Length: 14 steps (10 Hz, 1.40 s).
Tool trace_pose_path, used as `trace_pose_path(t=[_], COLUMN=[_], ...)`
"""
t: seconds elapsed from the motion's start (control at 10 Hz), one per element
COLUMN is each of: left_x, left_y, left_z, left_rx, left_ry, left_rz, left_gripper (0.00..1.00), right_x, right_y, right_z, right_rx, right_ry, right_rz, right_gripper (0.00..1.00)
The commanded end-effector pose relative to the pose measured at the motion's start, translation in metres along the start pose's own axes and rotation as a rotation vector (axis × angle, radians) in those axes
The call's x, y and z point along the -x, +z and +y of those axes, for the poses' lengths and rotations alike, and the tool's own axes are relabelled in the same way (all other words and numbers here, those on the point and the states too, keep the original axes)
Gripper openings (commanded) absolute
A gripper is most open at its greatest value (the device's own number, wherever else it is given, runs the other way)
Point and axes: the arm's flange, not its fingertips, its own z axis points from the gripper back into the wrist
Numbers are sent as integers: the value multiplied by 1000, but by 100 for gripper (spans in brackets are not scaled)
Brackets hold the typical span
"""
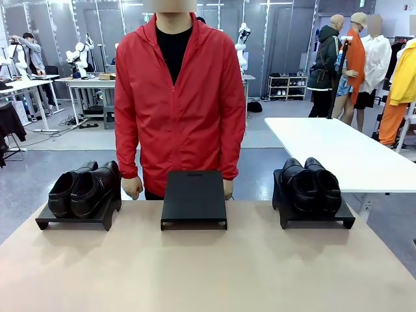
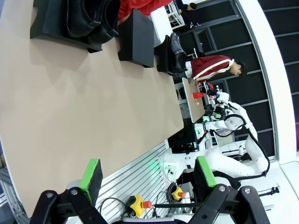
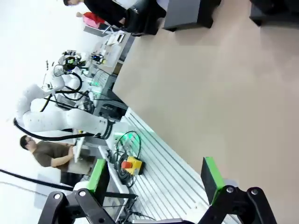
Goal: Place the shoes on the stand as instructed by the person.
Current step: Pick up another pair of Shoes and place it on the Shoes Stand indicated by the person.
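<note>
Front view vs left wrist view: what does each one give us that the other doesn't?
Front view alone: the person's hands resting at the table's far edge, and the white table behind on the right.

Left wrist view alone: the left gripper, jaws open with nothing between them, held over the table's near edge, and a white robot arm beyond that edge.

Both: the tan table, the empty middle stand, two outer stands each carrying a pair of black shoes, and the person's red jacket.

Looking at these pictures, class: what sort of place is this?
Probably a robotics lab or test hall: other white robot arms stand at tables behind the person, and shoes sit staged on black stands on a plain table.
</note>
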Motion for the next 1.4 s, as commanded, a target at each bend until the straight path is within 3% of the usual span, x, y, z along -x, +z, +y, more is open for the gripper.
trace_pose_path(t=[0.0,0.2,0.3,1.3], left_x=[1,1,1,1], left_y=[0,0,0,0], left_z=[0,0,0,0], left_rx=[18,18,18,18], left_ry=[-24,-24,-24,-24], left_rz=[-7,-7,-7,-7], left_gripper=[100,100,100,100], right_x=[38,25,22,22], right_y=[-37,-49,-4,-4], right_z=[-28,-39,-37,-37], right_rx=[-41,-77,-46,-46], right_ry=[-37,-69,-54,-54], right_rz=[9,-7,10,10], right_gripper=[100,100,100,100])
